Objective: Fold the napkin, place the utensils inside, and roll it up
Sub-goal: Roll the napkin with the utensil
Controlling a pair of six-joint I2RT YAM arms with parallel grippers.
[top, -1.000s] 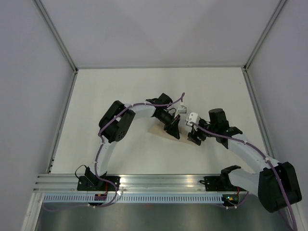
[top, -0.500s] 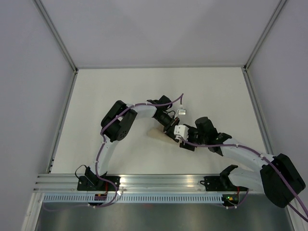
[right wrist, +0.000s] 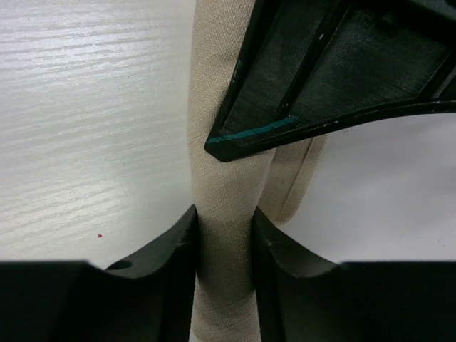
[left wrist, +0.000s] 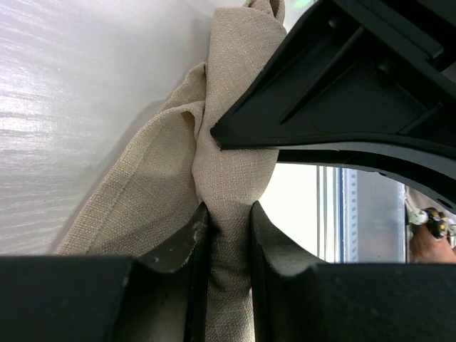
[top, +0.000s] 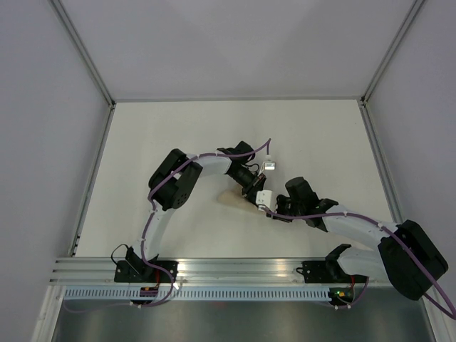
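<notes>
The beige napkin (top: 231, 199) is a narrow rolled bundle on the white table, mostly hidden under both grippers in the top view. My left gripper (top: 251, 189) is shut on the roll (left wrist: 229, 160), its jaws pinching the cloth (left wrist: 228, 221). My right gripper (top: 266, 204) meets it from the right and is shut on the same roll (right wrist: 222, 178), its jaws tight on it (right wrist: 225, 231). Each wrist view shows the other gripper's black finger (left wrist: 342, 107) (right wrist: 335, 71) over the cloth. A loose flap hangs beside the roll (left wrist: 135, 206). No utensils are visible.
The white table (top: 164, 135) is bounded by grey walls with metal corner rails (top: 85, 57). An aluminium rail (top: 235, 267) with both arm bases runs along the near edge.
My right arm has come down and closed its gripper and now meets the left gripper on the roll. The napkin's end is still in view left of the grippers.
</notes>
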